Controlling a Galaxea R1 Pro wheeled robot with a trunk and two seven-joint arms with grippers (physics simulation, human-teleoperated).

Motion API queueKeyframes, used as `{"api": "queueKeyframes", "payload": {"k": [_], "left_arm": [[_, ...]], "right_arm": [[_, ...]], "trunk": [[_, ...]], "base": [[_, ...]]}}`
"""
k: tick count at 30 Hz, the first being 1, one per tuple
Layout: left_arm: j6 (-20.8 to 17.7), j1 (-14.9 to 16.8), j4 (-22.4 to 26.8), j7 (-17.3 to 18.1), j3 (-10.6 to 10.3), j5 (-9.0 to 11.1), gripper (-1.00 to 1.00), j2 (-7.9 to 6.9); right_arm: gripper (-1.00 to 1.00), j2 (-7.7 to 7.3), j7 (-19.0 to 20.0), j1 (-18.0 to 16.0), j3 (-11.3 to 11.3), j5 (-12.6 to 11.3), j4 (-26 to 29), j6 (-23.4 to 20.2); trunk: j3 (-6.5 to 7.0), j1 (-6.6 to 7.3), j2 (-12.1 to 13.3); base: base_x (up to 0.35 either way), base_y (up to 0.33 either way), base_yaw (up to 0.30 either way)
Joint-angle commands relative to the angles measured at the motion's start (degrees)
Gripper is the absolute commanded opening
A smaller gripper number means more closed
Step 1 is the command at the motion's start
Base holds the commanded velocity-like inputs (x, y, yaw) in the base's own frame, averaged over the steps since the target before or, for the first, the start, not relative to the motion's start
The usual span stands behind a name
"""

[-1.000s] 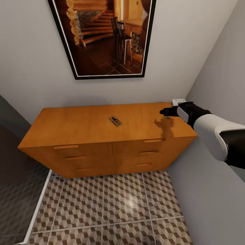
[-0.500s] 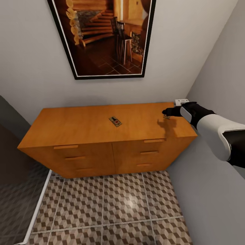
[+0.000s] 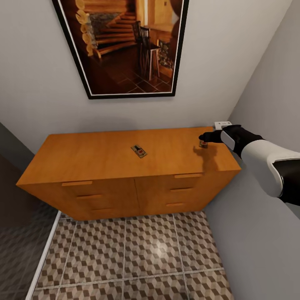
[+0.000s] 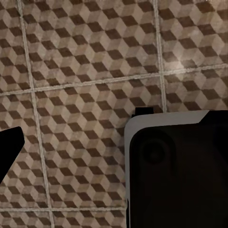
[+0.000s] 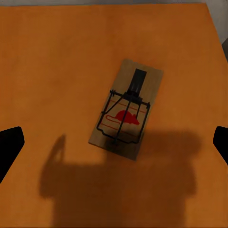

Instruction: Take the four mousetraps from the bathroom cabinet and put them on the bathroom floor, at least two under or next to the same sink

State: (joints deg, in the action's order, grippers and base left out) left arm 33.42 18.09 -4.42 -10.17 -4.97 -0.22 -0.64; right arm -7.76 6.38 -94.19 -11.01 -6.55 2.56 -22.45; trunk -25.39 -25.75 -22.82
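Observation:
Two mousetraps lie on top of the orange-brown cabinet (image 3: 96, 154). One mousetrap (image 3: 139, 151) rests near the middle of the top. The other mousetrap (image 3: 203, 144) sits near the right end, just below my right gripper (image 3: 205, 136). In the right wrist view this trap (image 5: 126, 109) lies flat between the widely spread black fingertips (image 5: 9, 147), and the right gripper (image 5: 114, 142) is open above it without touching. My left gripper (image 4: 114, 147) hangs open over the cube-patterned bathroom floor (image 4: 85, 57), holding nothing. The sink is out of view.
A large framed picture (image 3: 125, 46) hangs above the cabinet. The grey side wall (image 3: 266, 83) runs close along my right arm. A dark panel (image 3: 16, 233) borders the tiled floor (image 3: 125, 250) on the left.
My right gripper has edged a little to the right over the right-end mousetrap. The head camera has shifted slightly; both traps lie where they were.

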Motion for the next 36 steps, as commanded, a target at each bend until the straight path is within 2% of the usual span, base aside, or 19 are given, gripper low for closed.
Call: {"api": "queueKeyframes", "payload": {"k": [1, 36], "left_arm": [[0.33, 0.10, -0.24, -0.38, -0.48, -0.04, 1.00, 0.02], [0.33, 0.01, -0.24, -0.38, -0.48, -0.04, 1.00, 0.02]], "right_arm": [[1.00, -0.04, 0.13, -0.03, -0.50, -0.58, 0.08, -0.31], [1.00, 0.09, 0.05, -0.03, -0.59, -0.57, -0.44, -0.31]], "trunk": [[-0.08, -0.03, -0.10], [-0.08, -0.03, -0.10]], "base": [[0.008, -0.004, 0.000], [0.001, -0.027, 0.000]]}}
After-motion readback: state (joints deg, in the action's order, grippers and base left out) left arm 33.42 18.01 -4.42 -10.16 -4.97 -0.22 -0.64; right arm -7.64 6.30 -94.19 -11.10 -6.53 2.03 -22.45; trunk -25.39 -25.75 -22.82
